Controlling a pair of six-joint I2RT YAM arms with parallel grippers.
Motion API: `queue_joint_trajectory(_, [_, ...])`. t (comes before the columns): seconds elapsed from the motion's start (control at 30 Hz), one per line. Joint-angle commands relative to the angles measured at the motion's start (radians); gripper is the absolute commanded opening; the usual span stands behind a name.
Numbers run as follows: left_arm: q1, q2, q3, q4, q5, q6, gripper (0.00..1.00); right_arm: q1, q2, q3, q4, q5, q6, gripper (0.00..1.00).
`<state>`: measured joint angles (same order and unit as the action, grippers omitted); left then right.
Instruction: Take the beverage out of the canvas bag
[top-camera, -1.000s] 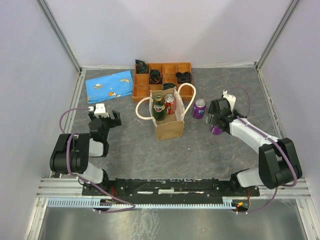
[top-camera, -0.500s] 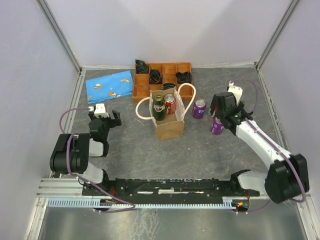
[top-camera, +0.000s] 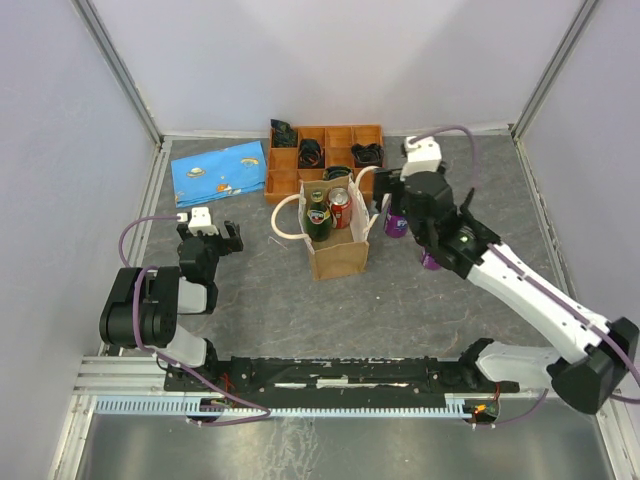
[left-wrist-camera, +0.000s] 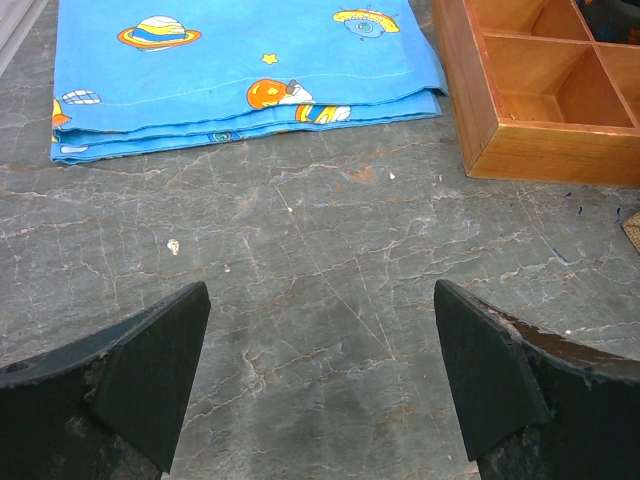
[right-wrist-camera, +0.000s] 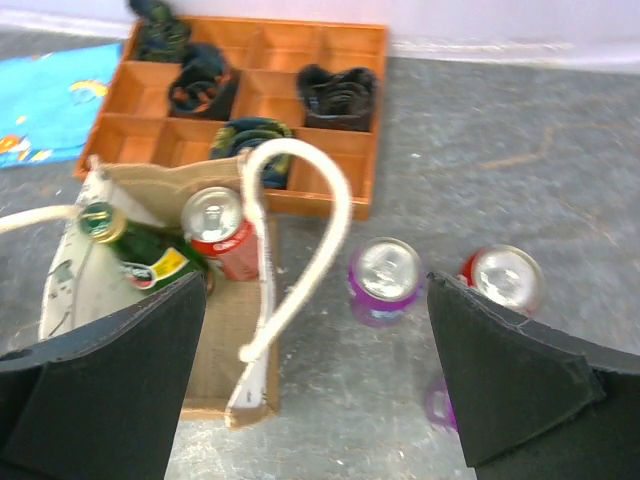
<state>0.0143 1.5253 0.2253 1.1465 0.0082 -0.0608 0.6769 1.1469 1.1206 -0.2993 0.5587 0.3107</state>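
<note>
Facing the bag: the right arm's (top-camera: 510, 280) jaws stood spread wide and held nothing, above the worktop (top-camera: 260, 290) just right of the bag (top-camera: 338, 258).
Bag: it stood upright mid-worktop with its mouth open, just in front of the tray (top-camera: 325, 160).
Drinks inside: a bottle (right-wrist-camera: 140, 258) and a red can (right-wrist-camera: 215, 222) stood side by side, neither yet out. The can was on the side nearer the right jaws.
Direction: from the right jaws the red can lay ahead and to the left.
Long axis: the can stood vertical with its top up, so a grasp would likely have to come down from above.
Obstacle: one handle (right-wrist-camera: 318, 215) arched between the jaws and the red can, and it looked liable to snag.
Nearer arm: the right one. The left arm (top-camera: 160, 300) sat folded well apart from the bag, its jaws open and empty.
Outside the bag: a purple can (right-wrist-camera: 385, 272) stood just right of it, with another can (right-wrist-camera: 503, 278) beside that.
Top view alone: it showed both arms and the whole layout, but the right arm covered part of the purple can and the jaw gap was unreadable.
Right wrist view alone: it showed the can tops, the crossing handle and the open gap.
Left wrist view alone: it showed the pouch (left-wrist-camera: 240, 60) and a tray corner, with no drink.
</note>
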Motion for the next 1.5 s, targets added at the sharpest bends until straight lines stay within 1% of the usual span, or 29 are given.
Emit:
queue_joint_trajectory(0.0, [-0.004, -0.005, 0.009, 0.035, -0.008, 0.04, 0.99, 0.038, 0.102, 0.075, 0.089, -0.123, -0.105, 0.99])
queue_joint_trajectory(0.1, [-0.004, -0.004, 0.009, 0.035, -0.008, 0.04, 0.99, 0.041, 0.187, 0.123, 0.094, -0.162, -0.117, 0.96])
queue_joint_trajectory(0.2, [-0.004, -0.004, 0.009, 0.036, -0.008, 0.04, 0.99, 0.042, 0.276, 0.189, 0.076, -0.209, -0.123, 0.87])
queue_joint_trajectory(0.3, [-0.003, -0.005, 0.009, 0.035, -0.008, 0.039, 0.99, 0.041, 0.343, 0.237, 0.066, -0.267, -0.118, 0.8])
queue_joint_trajectory(0.33, [-0.003, -0.004, 0.009, 0.035, -0.008, 0.039, 0.99, 0.041, 0.364, 0.25, 0.068, -0.28, -0.113, 0.76])
queue_joint_trajectory(0.47, [-0.004, -0.004, 0.009, 0.036, -0.008, 0.04, 0.99, 0.041, 0.45, 0.305, 0.058, -0.299, -0.09, 0.7])
queue_joint_trajectory(0.6, [-0.004, -0.005, 0.01, 0.036, -0.008, 0.039, 0.99, 0.04, 0.519, 0.35, 0.042, -0.303, -0.063, 0.7])
queue_joint_trajectory(0.73, [-0.004, -0.004, 0.009, 0.035, -0.008, 0.04, 0.99, 0.033, 0.575, 0.383, 0.02, -0.271, -0.031, 0.75])
queue_joint_trajectory(1.1, [-0.004, -0.004, 0.009, 0.036, -0.008, 0.039, 0.99, -0.013, 0.661, 0.409, 0.012, -0.264, 0.033, 0.78])
queue_joint_trajectory(1.33, [-0.004, -0.005, 0.009, 0.035, -0.009, 0.039, 0.99, -0.023, 0.721, 0.445, -0.009, -0.27, 0.039, 0.87])
queue_joint_trajectory(1.47, [-0.004, -0.004, 0.009, 0.036, -0.008, 0.039, 0.99, -0.022, 0.75, 0.47, -0.028, -0.258, 0.043, 0.88])
